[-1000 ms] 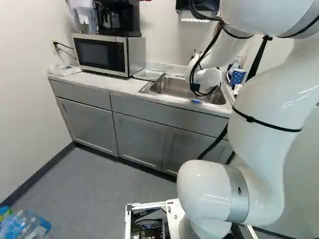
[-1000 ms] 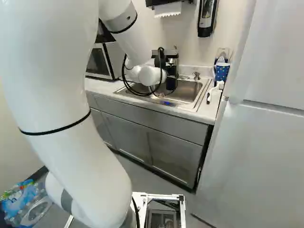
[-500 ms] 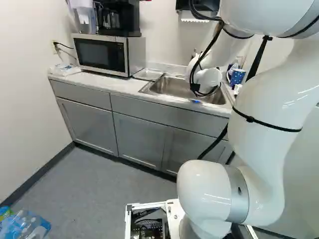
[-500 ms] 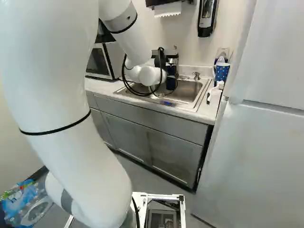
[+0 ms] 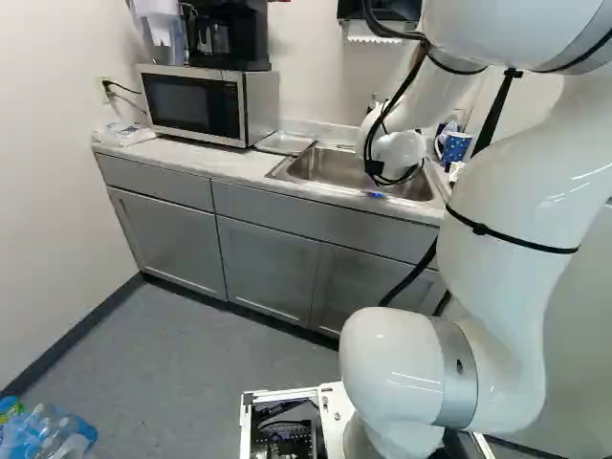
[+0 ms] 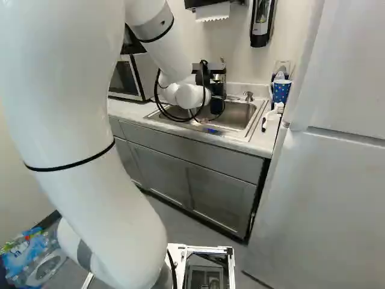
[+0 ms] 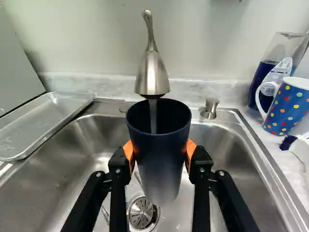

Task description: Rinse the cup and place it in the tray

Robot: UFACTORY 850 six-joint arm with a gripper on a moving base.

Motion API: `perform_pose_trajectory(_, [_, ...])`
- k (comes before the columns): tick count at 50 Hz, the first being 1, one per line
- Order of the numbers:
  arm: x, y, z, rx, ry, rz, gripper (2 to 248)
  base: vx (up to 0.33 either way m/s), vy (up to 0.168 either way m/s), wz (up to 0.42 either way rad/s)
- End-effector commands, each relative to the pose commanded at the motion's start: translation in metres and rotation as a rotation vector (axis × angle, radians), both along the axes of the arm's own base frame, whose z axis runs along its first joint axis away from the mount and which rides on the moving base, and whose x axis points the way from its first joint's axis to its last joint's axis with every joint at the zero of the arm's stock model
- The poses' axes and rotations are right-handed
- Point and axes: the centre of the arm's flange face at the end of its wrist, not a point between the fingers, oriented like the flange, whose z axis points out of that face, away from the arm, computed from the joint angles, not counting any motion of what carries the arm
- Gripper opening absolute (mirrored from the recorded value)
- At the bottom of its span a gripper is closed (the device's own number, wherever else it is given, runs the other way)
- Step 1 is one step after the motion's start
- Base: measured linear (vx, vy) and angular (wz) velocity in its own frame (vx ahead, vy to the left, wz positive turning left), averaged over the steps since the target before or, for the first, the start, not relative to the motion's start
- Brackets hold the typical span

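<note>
- One fridge (white, at the right of the right base view).
- One white arm, reaching over the sink.
- One row of grey cabinets, with three lower doors.
- One steel sink, set in the counter.
- One microwave.
- One metal tray (shallow, and the cup isn't in it), on the counter between sink and microwave.
- One black gripper, clamped on the cup from two sides; its two fingers stand a cup's width apart, orange pads pressed to the wall.
- One faucet, a stream of water falling from it into the cup.
- One dark blue cup, mouth up under the spout, above the drain.
- One dotted mug on the counter (blue too, but with a handle).
- One brush, near the mug.
- One drain, partly hidden behind the cup.
</note>
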Motion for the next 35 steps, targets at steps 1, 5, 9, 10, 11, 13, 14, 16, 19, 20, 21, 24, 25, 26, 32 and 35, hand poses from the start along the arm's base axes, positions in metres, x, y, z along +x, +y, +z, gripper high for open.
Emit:
perform_pose_trajectory(1, [0.0,0.0,0.0,0.0,0.0,0.0,122,0.0,0.0,0.0])
perform_pose_trajectory(5, [0.0,0.0,0.0,0.0,0.0,0.0,122,0.0,0.0,0.0])
perform_pose_trajectory(9, [0.0,0.0,0.0,0.0,0.0,0.0,122,0.0,0.0,0.0])
perform_pose_trajectory(10, [0.0,0.0,0.0,0.0,0.0,0.0,122,0.0,0.0,0.0])
perform_pose_trajectory(11, [0.0,0.0,0.0,0.0,0.0,0.0,122,0.0,0.0,0.0])
perform_pose_trajectory(13, [0.0,0.0,0.0,0.0,0.0,0.0,122,0.0,0.0,0.0])
perform_pose_trajectory(14, [0.0,0.0,0.0,0.0,0.0,0.0,122,0.0,0.0,0.0])
perform_pose_trajectory(16, [0.0,0.0,0.0,0.0,0.0,0.0,122,0.0,0.0,0.0])
perform_pose_trajectory(19, [0.0,0.0,0.0,0.0,0.0,0.0,122,0.0,0.0,0.0])
perform_pose_trajectory(20, [0.0,0.0,0.0,0.0,0.0,0.0,122,0.0,0.0,0.0])
perform_pose_trajectory(21, [0.0,0.0,0.0,0.0,0.0,0.0,122,0.0,0.0,0.0])
perform_pose_trajectory(24, [0.0,0.0,0.0,0.0,0.0,0.0,122,0.0,0.0,0.0])
perform_pose_trajectory(25, [0.0,0.0,0.0,0.0,0.0,0.0,122,0.0,0.0,0.0])
perform_pose_trajectory(26, [0.0,0.0,0.0,0.0,0.0,0.0,122,0.0,0.0,0.0])
perform_pose_trajectory(32, [0.0,0.0,0.0,0.0,0.0,0.0,122,0.0,0.0,0.0])
perform_pose_trajectory(35, [0.0,0.0,0.0,0.0,0.0,0.0,122,0.0,0.0,0.0])
